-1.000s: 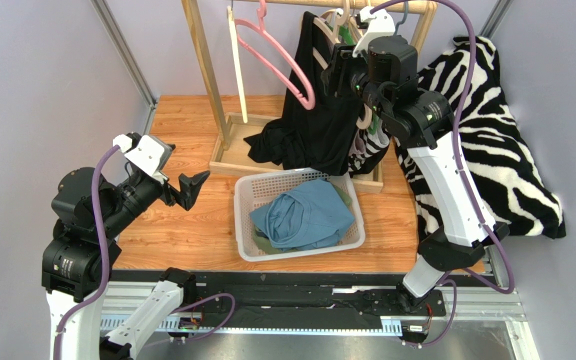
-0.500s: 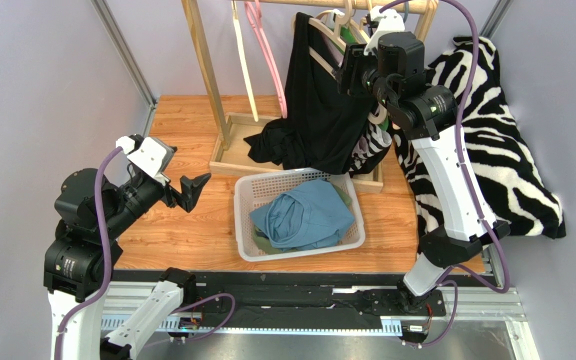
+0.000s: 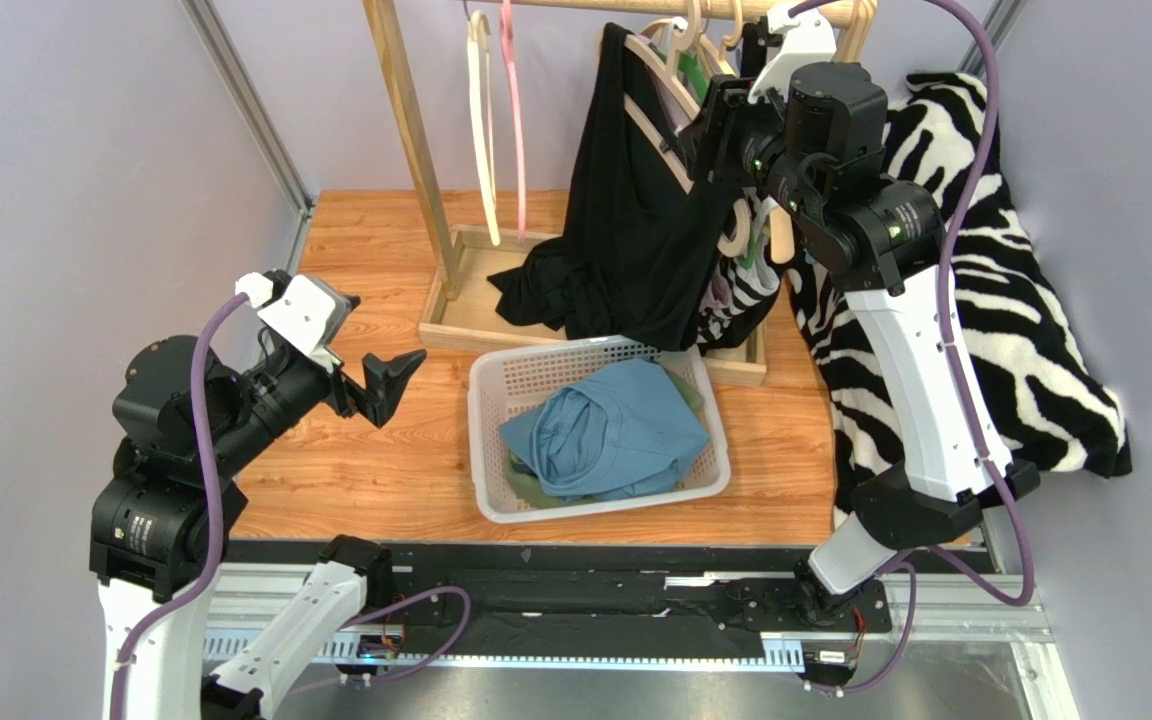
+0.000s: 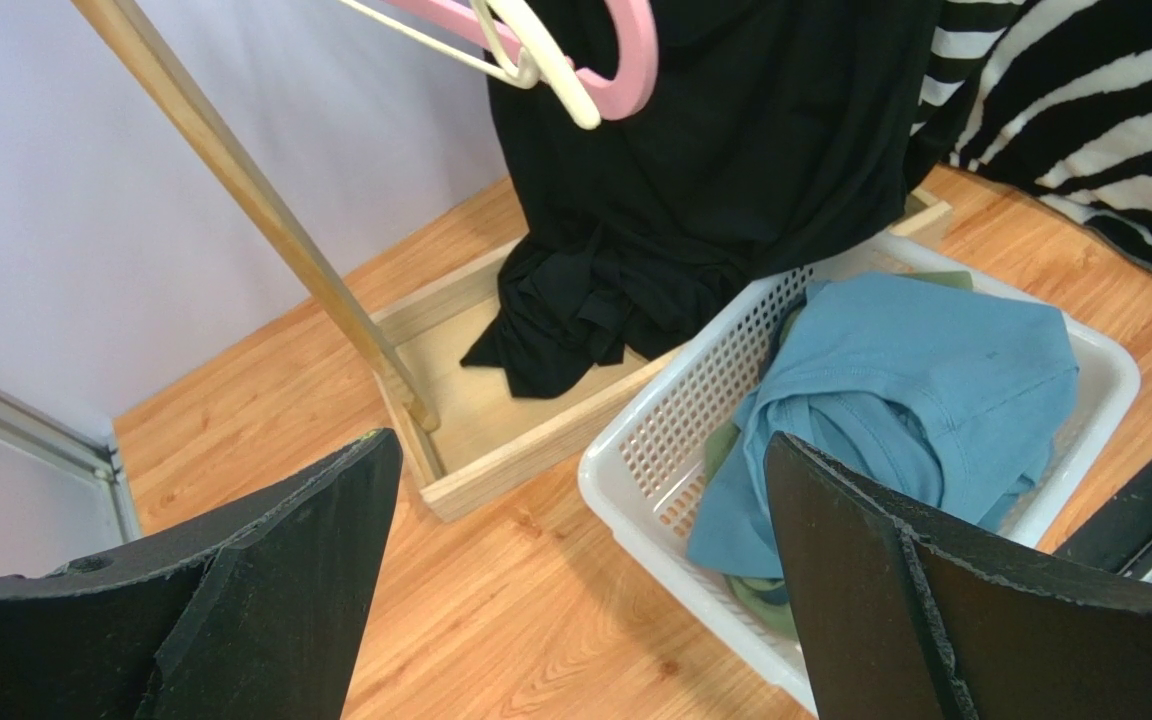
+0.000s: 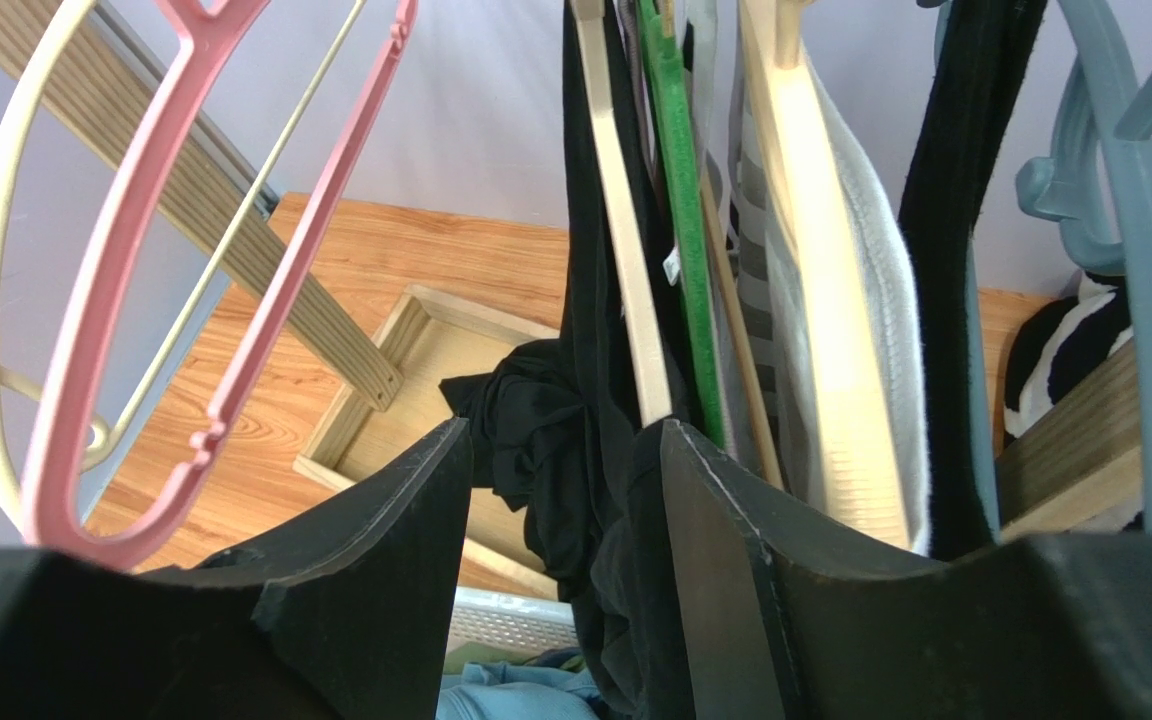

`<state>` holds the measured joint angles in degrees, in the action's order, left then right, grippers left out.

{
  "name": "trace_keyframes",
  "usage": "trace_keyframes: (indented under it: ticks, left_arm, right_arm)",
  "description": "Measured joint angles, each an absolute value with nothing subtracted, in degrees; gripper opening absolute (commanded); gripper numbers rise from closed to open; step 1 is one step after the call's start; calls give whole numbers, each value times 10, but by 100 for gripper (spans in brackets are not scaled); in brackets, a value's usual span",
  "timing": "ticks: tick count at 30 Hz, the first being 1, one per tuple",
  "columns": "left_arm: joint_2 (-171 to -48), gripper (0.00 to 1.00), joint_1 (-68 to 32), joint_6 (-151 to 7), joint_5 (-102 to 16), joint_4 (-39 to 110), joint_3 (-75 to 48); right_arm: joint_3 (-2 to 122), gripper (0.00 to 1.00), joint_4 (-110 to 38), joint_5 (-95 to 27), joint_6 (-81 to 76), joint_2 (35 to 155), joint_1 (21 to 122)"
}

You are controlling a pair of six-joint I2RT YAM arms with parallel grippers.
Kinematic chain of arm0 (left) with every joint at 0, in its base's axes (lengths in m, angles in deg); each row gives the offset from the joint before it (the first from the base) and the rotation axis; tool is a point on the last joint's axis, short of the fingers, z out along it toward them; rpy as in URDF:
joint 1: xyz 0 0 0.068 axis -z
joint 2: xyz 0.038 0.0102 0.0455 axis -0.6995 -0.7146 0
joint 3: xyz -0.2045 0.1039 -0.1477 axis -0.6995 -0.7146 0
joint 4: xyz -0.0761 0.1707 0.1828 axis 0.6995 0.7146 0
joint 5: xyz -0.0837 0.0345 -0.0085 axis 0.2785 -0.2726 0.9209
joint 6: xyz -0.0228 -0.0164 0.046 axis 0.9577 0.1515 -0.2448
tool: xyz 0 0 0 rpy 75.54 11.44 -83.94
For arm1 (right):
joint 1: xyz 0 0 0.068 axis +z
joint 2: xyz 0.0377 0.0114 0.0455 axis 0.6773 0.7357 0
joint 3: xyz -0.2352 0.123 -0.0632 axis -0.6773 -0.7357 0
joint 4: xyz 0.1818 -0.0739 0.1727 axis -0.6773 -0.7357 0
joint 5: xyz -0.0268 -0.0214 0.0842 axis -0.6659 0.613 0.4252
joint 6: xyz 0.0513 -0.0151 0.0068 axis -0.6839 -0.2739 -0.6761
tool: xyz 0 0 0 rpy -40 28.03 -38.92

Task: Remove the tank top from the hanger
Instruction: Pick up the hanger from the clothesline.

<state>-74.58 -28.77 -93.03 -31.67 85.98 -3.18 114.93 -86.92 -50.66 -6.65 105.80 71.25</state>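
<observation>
- My right pincer (image 5: 564, 438) sat high at the rack (image 3: 411, 135), its jaws either side of the black tank top (image 3: 642, 225) and its wooden hanger (image 5: 620, 225); I could not tell whether they gripped.
- The top hung on that hanger, hem bunched in the rack's base.
- My left pincer (image 4: 579, 450) hovered with jaws wide apart, left of the basket (image 3: 480, 450).
</observation>
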Motion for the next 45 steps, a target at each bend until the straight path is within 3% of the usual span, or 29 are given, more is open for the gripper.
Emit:
trace_keyframes:
  ticks: [9, 12, 16, 20, 26, 33, 45]
  left_arm:
    - [-746, 99, -288, -930, -316, 860, -32]
    - [-746, 99, -288, -930, -314, 860, -32]
    - [-746, 99, -288, -929, -312, 860, -32]
    - [-746, 99, -288, -929, -310, 860, -32]
    - [-746, 99, -288, -929, -308, 861, -32]
    - [-746, 99, -288, -929, -309, 861, -32]
    - [-746, 99, -288, -929, -313, 861, -32]
  right_arm:
    - [1123, 52, -870, -516, -54, 1058, 703]
    - [1110, 41, -869, -516, -50, 1058, 703]
    - [1081, 14, -868, -516, -47, 1055, 703]
    - [1031, 1, -839, -509, -49, 1047, 706]
    - [1029, 0, -826, -559, -35, 1052, 756]
    - [1130, 0, -830, -672, 0, 1139, 855]
    - [1209, 0, -848, -709, 1, 1206, 866]
